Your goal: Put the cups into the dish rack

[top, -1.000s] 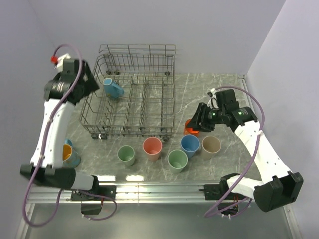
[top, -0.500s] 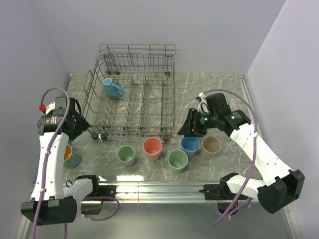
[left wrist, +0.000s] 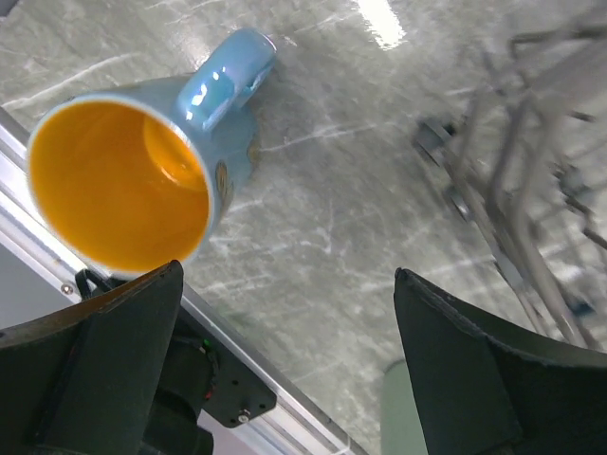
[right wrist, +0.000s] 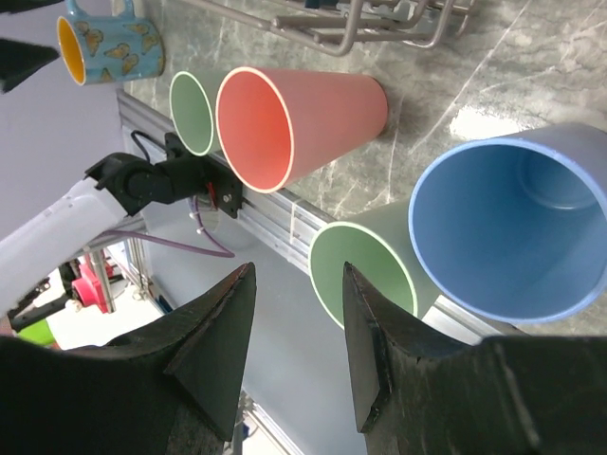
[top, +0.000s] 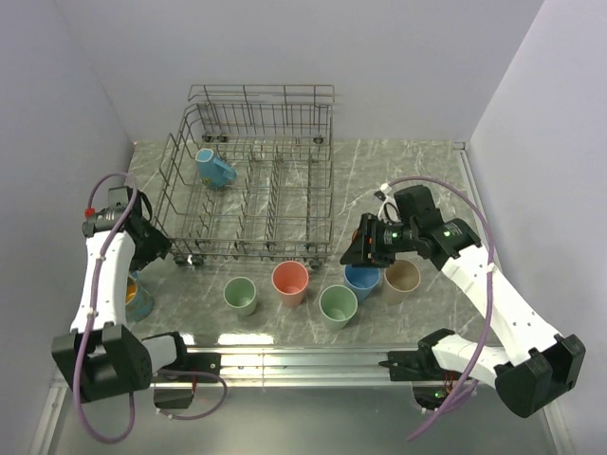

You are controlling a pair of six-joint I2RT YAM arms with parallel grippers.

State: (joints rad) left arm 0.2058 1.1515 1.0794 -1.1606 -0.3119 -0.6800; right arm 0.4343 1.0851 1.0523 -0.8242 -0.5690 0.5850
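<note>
Cups stand mouth-up on the marble table (top: 417,180) in a loose row along the near side of the dish rack (top: 285,204). From left to right they are a pale green cup (top: 241,296), a pink cup (top: 290,282), a second green cup (top: 338,306), a blue cup (top: 361,278) and a beige cup (top: 401,280). The last two sit just beside each other.

Only one piece is in the rack: a blue mug (top: 214,169), tipped on its side among the tines near the far left corner.

Near the table's left edge stands an orange-lined mug (left wrist: 119,194), blue outside, partly hidden by the left arm in the top view. The left gripper (left wrist: 286,273) hangs over bare marble between this mug and the rack's near left corner. Its fingers are spread wide and hold nothing, and the mug lies outside them, off to the side.

The right gripper (right wrist: 298,270) hangs high by the rack's near right corner, just behind the blue cup. Its fingers stand partly apart, and the wrist view shows nothing between them. A sliver of orange-red at its far edge in the top view may be another cup, but too little shows to be sure.
</note>
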